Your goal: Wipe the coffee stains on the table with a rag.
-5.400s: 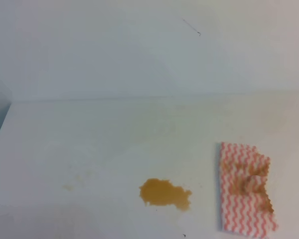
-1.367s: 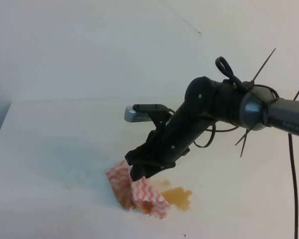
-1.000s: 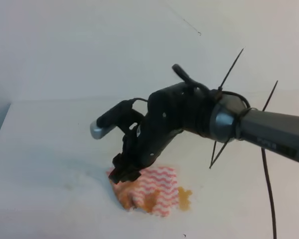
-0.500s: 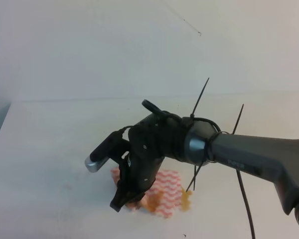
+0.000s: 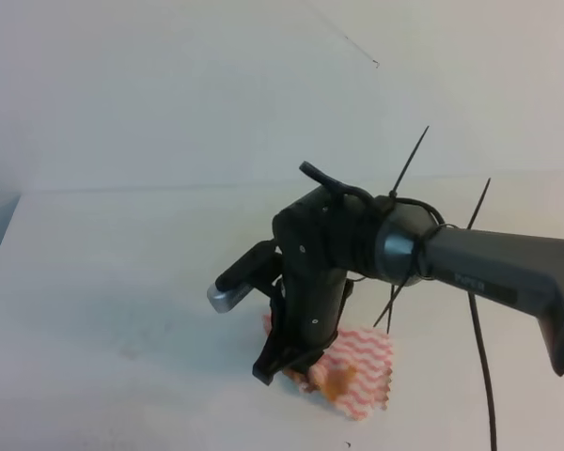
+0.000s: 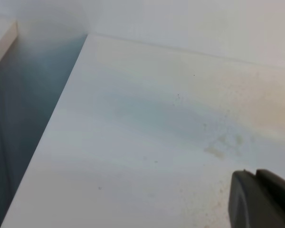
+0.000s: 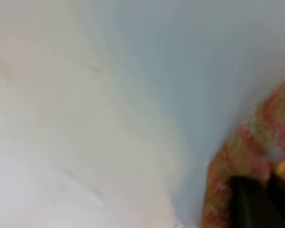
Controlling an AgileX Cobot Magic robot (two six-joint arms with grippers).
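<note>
My right fingers [image 5: 280,362] are pressed down into the rag [image 5: 357,366] and seem to be pinching a bunched fold of it; in the right wrist view the dark tips [image 7: 256,199] sit right on the brown-soaked cloth [image 7: 247,156], though I cannot see the gap between them clearly. The rag spreads out from the fingers on the side toward the arm's own base, lying flat on the surface [image 5: 122,282], its zigzag stripes blotched brown just beside the tips. I see no open coffee stains [image 6: 223,145] around the cloth from the high view; I judge the big blotch lies under it or is already soaked up. What shows is a faint tan smudge far from these fingers, close ahead of my left fingers [image 6: 261,199], whose two dark tips show side by side, together.

To wipe well, I would keep the grip firm and the pressure even, drag the cloth flat rather than bunched, and carry the stroke out toward that faint smudge.
</note>
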